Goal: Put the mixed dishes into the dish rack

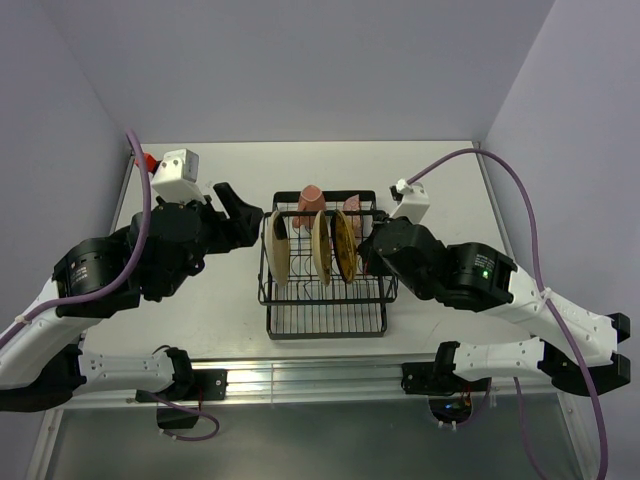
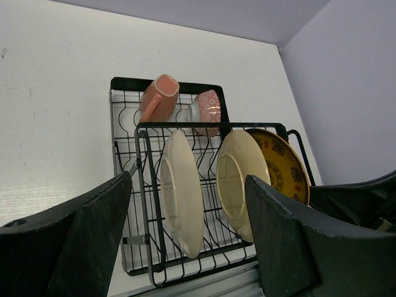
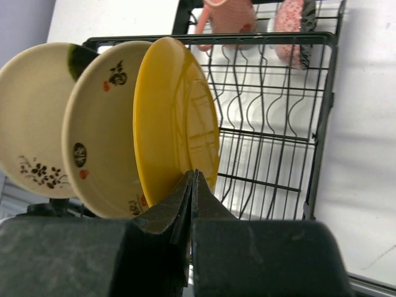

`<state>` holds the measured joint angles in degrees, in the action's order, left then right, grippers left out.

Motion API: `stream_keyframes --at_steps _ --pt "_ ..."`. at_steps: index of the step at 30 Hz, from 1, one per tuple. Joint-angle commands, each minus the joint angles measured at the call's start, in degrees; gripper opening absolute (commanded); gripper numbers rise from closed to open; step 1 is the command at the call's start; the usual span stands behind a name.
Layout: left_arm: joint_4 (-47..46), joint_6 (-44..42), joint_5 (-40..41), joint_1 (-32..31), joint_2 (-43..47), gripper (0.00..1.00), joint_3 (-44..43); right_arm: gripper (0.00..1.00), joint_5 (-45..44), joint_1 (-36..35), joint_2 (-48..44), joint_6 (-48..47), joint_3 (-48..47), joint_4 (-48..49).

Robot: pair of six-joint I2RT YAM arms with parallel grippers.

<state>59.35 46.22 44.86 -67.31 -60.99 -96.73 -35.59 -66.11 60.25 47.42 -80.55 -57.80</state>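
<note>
The black wire dish rack (image 1: 325, 333) stands mid-table. Two cream plates (image 1: 277, 250) (image 1: 321, 247) and the yellow patterned plate (image 1: 345, 245) stand upright in its slots. The pinkish mug (image 1: 310, 200) and a small pink-speckled bowl (image 1: 352, 205) lie on their sides at its far end. My left gripper (image 1: 240, 215) is open and empty, just left of the rack; in its wrist view the cream plates (image 2: 182, 192) (image 2: 238, 179) show between its fingers (image 2: 93, 235). My right gripper (image 3: 193, 176) is shut and empty, its tip close to the yellow plate's back (image 3: 176, 117).
A red object (image 1: 150, 160) shows beside the white camera block on my left arm. An aluminium rail (image 1: 310, 375) runs along the near edge. Grey walls close in the white table (image 1: 450, 170) on three sides.
</note>
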Motion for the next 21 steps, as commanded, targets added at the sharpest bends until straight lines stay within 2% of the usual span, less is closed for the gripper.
stream_keyframes --at_steps 1,6,21 --pt "-1.78 0.19 -0.21 -0.28 0.26 0.79 0.22 0.0 1.66 0.19 -0.75 -1.28 -0.48 3.75" --pt "-1.52 0.1 -0.39 -0.28 -0.71 0.79 -0.13 0.0 3.25 0.1 0.39 -1.19 0.13 4.45" --pt "-0.99 0.01 -0.39 -0.28 -0.44 0.8 -0.39 0.0 -2.46 0.28 -1.19 0.66 -1.45 -0.91"
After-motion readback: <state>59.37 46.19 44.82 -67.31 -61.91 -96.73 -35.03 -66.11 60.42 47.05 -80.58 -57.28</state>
